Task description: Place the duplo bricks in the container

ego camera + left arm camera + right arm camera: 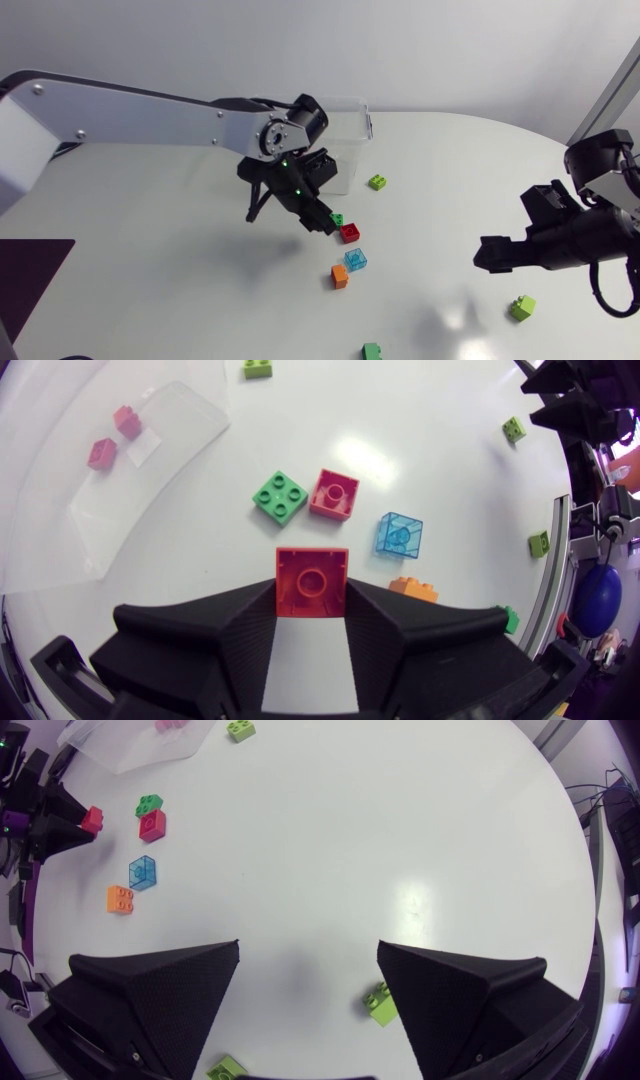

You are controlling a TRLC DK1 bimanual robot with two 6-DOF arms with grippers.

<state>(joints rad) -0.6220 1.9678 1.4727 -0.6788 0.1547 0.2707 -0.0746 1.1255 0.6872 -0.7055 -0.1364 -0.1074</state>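
Observation:
My left gripper [312, 600] is shut on a red brick [312, 582], which it holds just above the table; in the head view the gripper [322, 219] hides that brick. Ahead of it on the table lie a green brick [280, 495], another red brick [333, 493], a clear blue brick [399, 535] and an orange brick [413, 589]. The clear container [350, 125] stands behind the left gripper and holds two pink bricks [100, 453]. At the table's right side my right gripper [308, 960] stands open, with nothing between its fingers.
A lime brick [378, 182] lies right of the container. Another lime brick [522, 307] sits below the right gripper, close to its finger [380, 1004]. A green brick [372, 351] lies at the front edge.

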